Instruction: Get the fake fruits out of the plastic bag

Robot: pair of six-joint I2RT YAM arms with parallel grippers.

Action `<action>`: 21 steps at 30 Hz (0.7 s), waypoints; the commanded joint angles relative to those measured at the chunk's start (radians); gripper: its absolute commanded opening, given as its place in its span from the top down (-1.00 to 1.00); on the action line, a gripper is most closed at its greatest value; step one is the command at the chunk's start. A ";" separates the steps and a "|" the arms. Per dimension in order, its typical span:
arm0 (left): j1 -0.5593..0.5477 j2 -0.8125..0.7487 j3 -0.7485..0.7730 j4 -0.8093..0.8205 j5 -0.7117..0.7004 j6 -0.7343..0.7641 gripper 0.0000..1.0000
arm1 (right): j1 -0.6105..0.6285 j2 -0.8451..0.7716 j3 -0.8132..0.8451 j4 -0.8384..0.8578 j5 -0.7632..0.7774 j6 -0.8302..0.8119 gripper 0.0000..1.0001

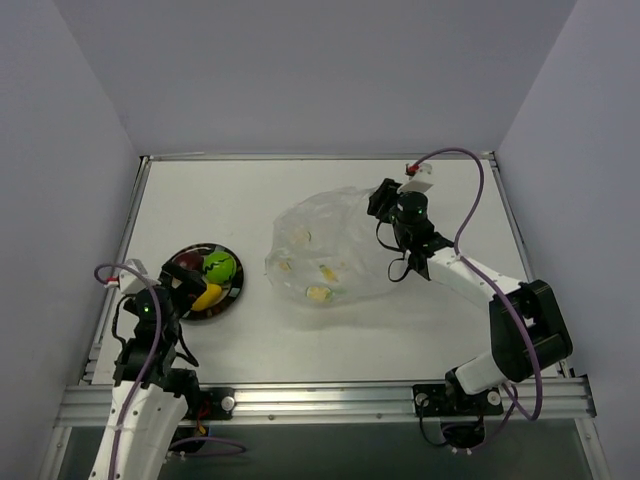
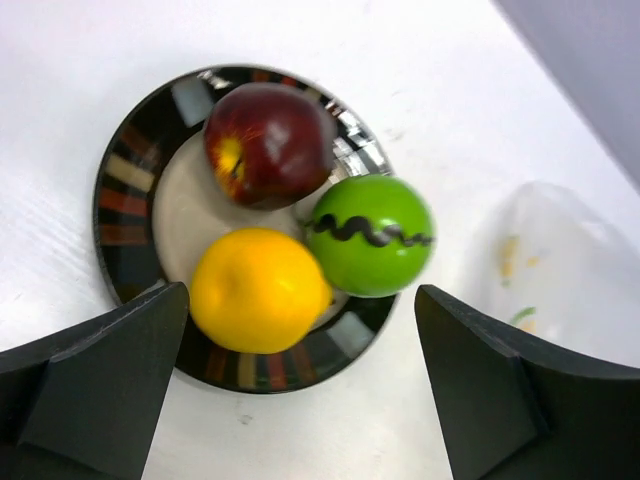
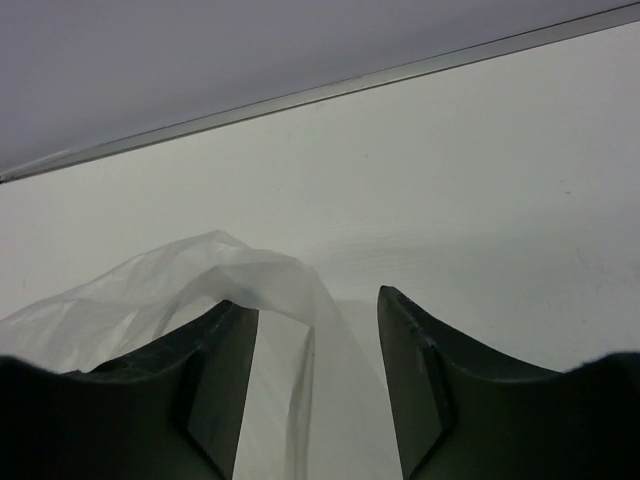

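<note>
White table (image 1: pixel 210 210): fruits (image 2: pixel 370 235) on plate (image 2: pixel 125 200), bag (image 1: pixel 330 245) apart

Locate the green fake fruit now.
The green fruit sits on the dark-rimmed plate, left side of the top view, against the yellow fruit and beside the dark red apple.
</note>
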 commanded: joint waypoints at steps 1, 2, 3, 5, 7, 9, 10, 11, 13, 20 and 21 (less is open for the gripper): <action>0.005 -0.051 0.132 -0.071 0.049 -0.006 -0.88 | -0.001 -0.029 0.035 -0.033 0.000 0.005 0.03; 0.005 -0.053 0.173 -0.073 0.070 0.004 -0.88 | -0.001 -0.055 0.040 -0.046 0.006 0.008 -0.14; 0.006 -0.051 0.195 -0.074 0.095 0.020 -0.89 | -0.001 -0.069 0.043 -0.083 0.019 0.013 -0.47; 0.005 -0.039 0.242 -0.079 0.175 0.039 -0.88 | -0.001 -0.116 0.063 -0.141 0.086 0.019 -0.79; 0.005 -0.021 0.316 -0.080 0.228 0.069 -0.88 | -0.001 -0.159 0.074 -0.241 0.161 0.042 -1.00; 0.005 -0.011 0.382 -0.080 0.308 0.099 -0.88 | -0.001 -0.234 0.077 -0.315 0.233 0.053 -1.00; 0.005 -0.005 0.402 -0.080 0.333 0.106 -0.88 | -0.001 -0.265 0.074 -0.329 0.240 0.058 -1.00; 0.005 -0.004 0.420 -0.071 0.389 0.116 -0.88 | -0.001 -0.328 0.069 -0.338 0.237 0.058 -1.00; 0.005 -0.002 0.453 -0.028 0.461 0.139 -0.88 | 0.002 -0.395 0.058 -0.367 0.215 0.065 -1.00; 0.005 0.030 0.526 0.042 0.776 0.215 -0.88 | 0.016 -0.728 -0.012 -0.468 0.207 0.127 -1.00; 0.005 0.030 0.534 0.033 0.807 0.252 -0.88 | 0.016 -0.767 -0.029 -0.482 0.203 0.133 -1.00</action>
